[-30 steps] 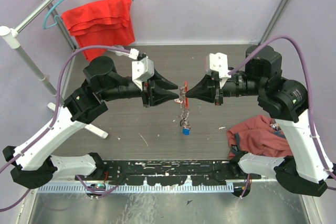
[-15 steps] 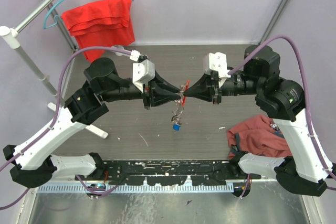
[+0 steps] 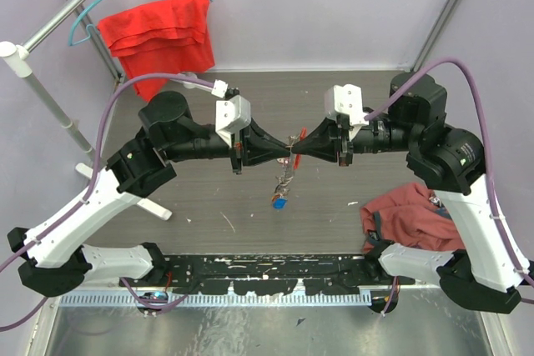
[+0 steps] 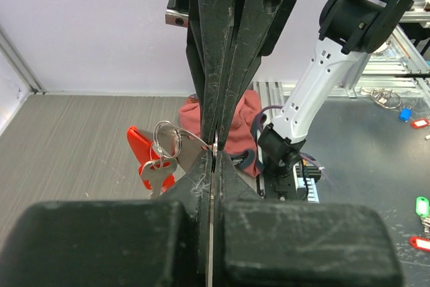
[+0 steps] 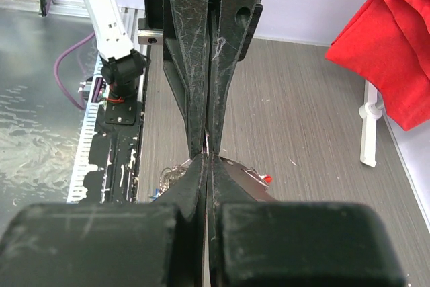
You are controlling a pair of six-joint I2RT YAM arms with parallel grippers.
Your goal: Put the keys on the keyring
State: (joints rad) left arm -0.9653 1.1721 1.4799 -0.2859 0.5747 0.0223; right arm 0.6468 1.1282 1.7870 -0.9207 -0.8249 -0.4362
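My two grippers meet tip to tip above the middle of the table. The left gripper (image 3: 286, 152) is shut on the thin wire of the keyring (image 4: 166, 140), which shows just left of its jaws. A silver key (image 4: 158, 176) and a red tag (image 4: 140, 158) hang from that ring. The right gripper (image 3: 297, 152) is shut on a flat silver key with a red head (image 5: 250, 173). The rest of the keys (image 3: 286, 177) dangle below the tips, ending in a blue tag (image 3: 279, 202). They also show in the right wrist view (image 5: 169, 177).
A crumpled maroon cloth (image 3: 409, 214) lies at the right near edge of the table. A red towel (image 3: 158, 35) hangs on a teal hanger at the back left. A white rack leg (image 3: 125, 189) lies under the left arm. A black rail (image 3: 267, 271) runs along the near edge.
The left gripper's jaws, open a second ago, have closed and moved right against the right gripper's tips. The hanging keys with the blue tag have swung a little left.
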